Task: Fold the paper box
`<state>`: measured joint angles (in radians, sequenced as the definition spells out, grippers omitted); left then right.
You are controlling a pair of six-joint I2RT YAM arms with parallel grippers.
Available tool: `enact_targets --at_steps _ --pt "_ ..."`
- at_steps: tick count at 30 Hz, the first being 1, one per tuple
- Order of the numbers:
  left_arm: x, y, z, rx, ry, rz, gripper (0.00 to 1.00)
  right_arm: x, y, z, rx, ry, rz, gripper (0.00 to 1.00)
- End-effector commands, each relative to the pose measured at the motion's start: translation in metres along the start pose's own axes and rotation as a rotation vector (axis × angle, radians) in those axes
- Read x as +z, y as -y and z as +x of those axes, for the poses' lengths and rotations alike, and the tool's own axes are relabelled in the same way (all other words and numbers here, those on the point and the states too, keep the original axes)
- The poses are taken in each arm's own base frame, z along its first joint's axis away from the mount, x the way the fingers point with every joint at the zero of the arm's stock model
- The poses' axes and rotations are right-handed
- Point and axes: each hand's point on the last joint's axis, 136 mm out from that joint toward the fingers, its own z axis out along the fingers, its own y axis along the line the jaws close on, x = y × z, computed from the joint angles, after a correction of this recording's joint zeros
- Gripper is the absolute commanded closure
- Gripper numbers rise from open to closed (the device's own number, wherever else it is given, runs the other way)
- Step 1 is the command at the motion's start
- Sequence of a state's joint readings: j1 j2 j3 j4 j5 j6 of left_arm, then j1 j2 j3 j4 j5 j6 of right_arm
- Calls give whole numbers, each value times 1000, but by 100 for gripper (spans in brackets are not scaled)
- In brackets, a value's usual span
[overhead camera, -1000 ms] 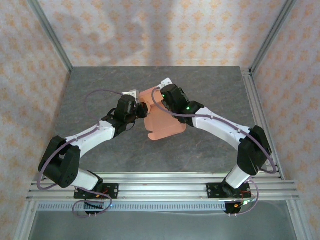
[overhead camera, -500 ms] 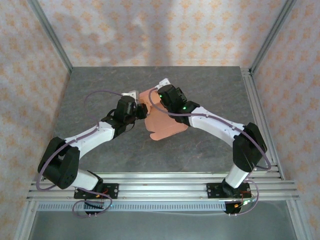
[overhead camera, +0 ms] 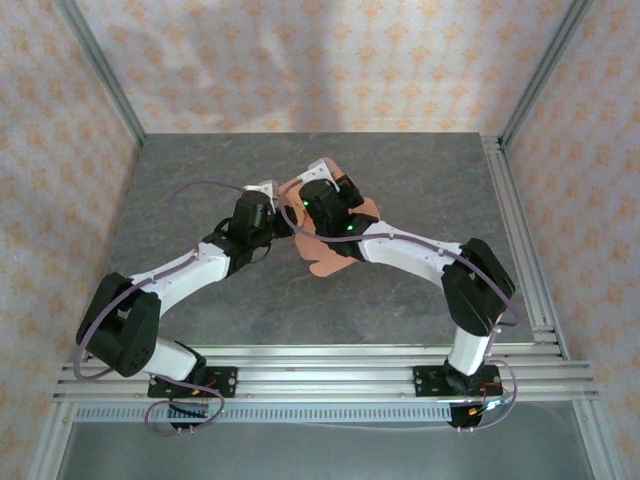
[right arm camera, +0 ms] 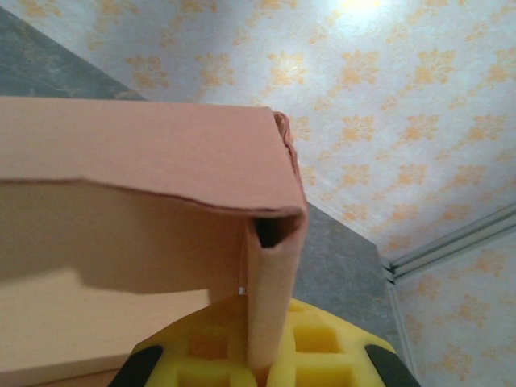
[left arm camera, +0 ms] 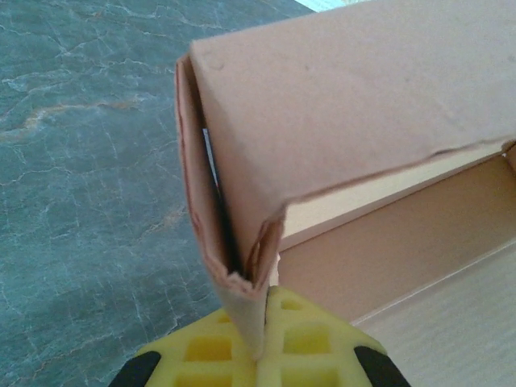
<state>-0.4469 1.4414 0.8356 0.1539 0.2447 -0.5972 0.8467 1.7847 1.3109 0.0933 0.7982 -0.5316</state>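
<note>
salmon paper box [left arm camera: 363,97] fold pinched in left pincer [left arm camera: 258,343].

The right arm [overhead camera: 400,250] hides most of the salmon-orange thin card box [overhead camera: 327,265] from above. Up close, the box and the yellow foam pads [left arm camera: 310,343] run off the edges.

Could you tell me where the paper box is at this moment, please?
In the top view the paper box is over the middle of the table, with the left gripper pinching one folded edge and the right gripper another.
</note>
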Motion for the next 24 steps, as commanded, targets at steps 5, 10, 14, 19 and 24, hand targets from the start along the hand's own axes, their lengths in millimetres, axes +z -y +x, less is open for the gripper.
enact_targets --at_steps 5,10,14,19,24 --pt "3 24 -8 29 -16 83 100 12 16 6 -14 -39 193 100" --pt "5 22 -8 31 -21 72 100 6 5 -5 75 14 43 100" --pt "4 20 -8 36 -22 53 100 -10 -9 -16 164 87 -182 80" --pt "3 16 -6 32 -22 41 100 -36 -11 -27 246 181 -409 58" --pt "5 15 -4 30 -33 40 100 -60 6 -24 317 220 -566 35"
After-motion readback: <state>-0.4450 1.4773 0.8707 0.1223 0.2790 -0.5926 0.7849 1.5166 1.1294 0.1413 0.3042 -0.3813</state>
